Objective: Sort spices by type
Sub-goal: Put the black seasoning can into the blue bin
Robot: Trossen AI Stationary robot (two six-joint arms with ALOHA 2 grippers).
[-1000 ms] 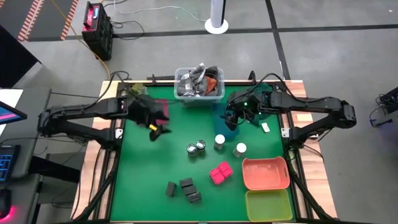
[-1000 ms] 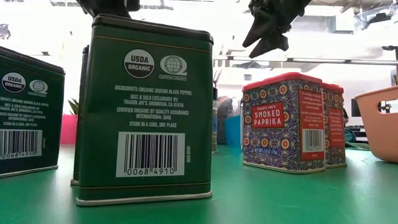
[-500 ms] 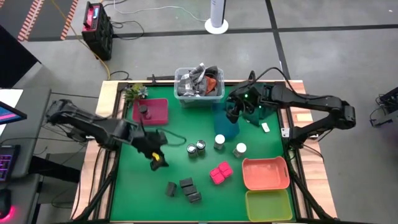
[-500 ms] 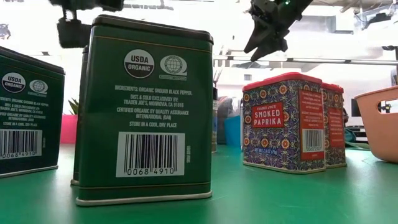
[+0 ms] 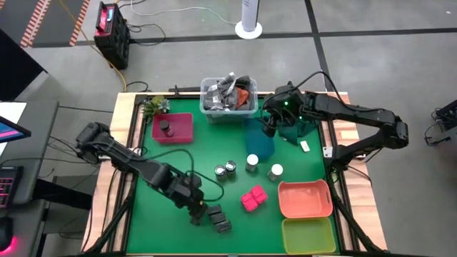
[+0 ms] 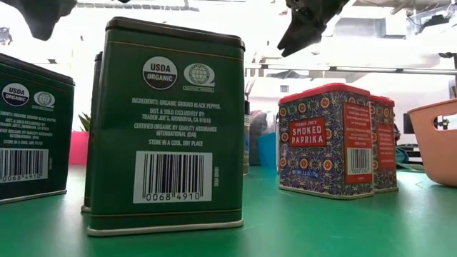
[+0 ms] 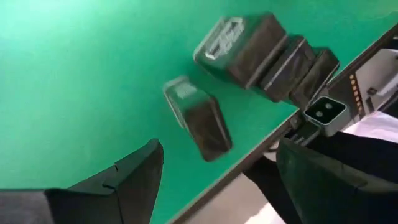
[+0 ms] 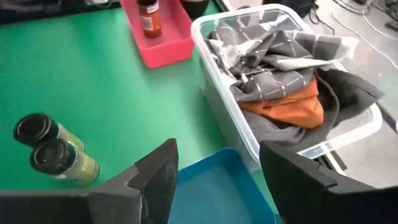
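In the high view, several dark grey boxes point(image 5: 214, 212) stand near the table's near edge. Two pink blocks point(image 5: 252, 198) sit to their right. Two dark jars point(image 5: 226, 170) and two white-capped jars point(image 5: 252, 163) stand mid-table. Another dark jar point(image 5: 166, 127) stands in the pink tray point(image 5: 182, 133). My left gripper point(image 5: 194, 205) is open and hovers just left of the boxes. The left wrist view shows one box point(image 7: 196, 115) apart from the others point(image 7: 267, 56), ahead of the gripper point(image 7: 219, 149). My right gripper point(image 5: 271, 125), open, hangs over the blue tray point(image 5: 260, 146).
A clear bin of cloth point(image 5: 228, 96) sits at the far edge, next to the blue tray point(image 8: 211, 186). An orange tray point(image 5: 305, 198) and a yellow-green tray point(image 5: 308, 235) fill the near right corner. A small plant point(image 5: 152, 106) stands at the far left corner.
My left gripper has swung from over the pink tray toward the near edge, coming down beside the dark grey boxes. A dark jar now shows standing in the pink tray. My right gripper has drawn back slightly toward the far edge.
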